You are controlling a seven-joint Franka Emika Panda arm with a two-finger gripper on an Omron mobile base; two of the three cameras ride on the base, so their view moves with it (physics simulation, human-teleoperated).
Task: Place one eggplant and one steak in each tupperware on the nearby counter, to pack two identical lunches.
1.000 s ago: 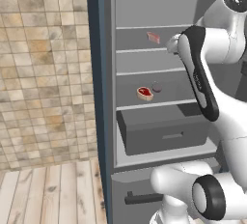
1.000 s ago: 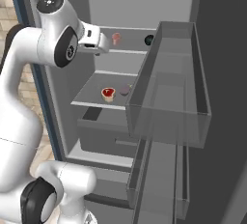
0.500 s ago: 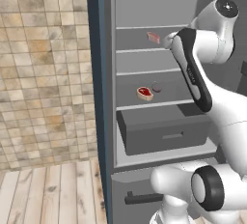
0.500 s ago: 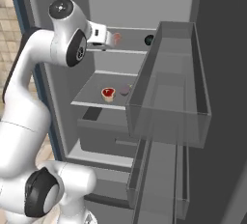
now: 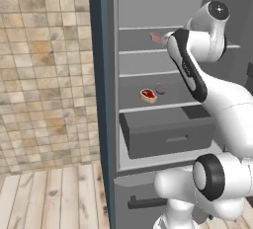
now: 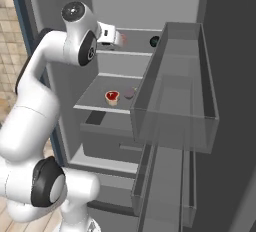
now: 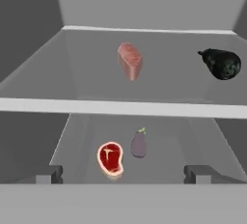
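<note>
Risen and swung toward the open fridge (image 5: pixel 111 99) over the last second, gripper (image 6: pixel 116 38) now level with the upper shelf (image 7: pixel 96 106), jaws wide and holding nothing. Pale steak (image 7: pixel 129 60) mid-shelf and dark eggplant (image 7: pixel 221 63) toward its right edge; below, red steak (image 7: pixel 110 158) touching nothing, purple eggplant (image 7: pixel 139 144) just beside, near the lower shelf's front edge. Probably lining up a first pick; nothing packed yet.

An open grey fridge (image 5: pixel 163 20) with 2 shelves (image 7: pixel 120 107) and a closed drawer (image 5: pixel 168 134) below stands against a beige tiled wall (image 5: pixel 44 75) on its left. Pale wooden floorboards (image 5: pixel 49 198) run beneath. The fridge door (image 6: pixel 180 91), with clear bins, hangs open on the right.
</note>
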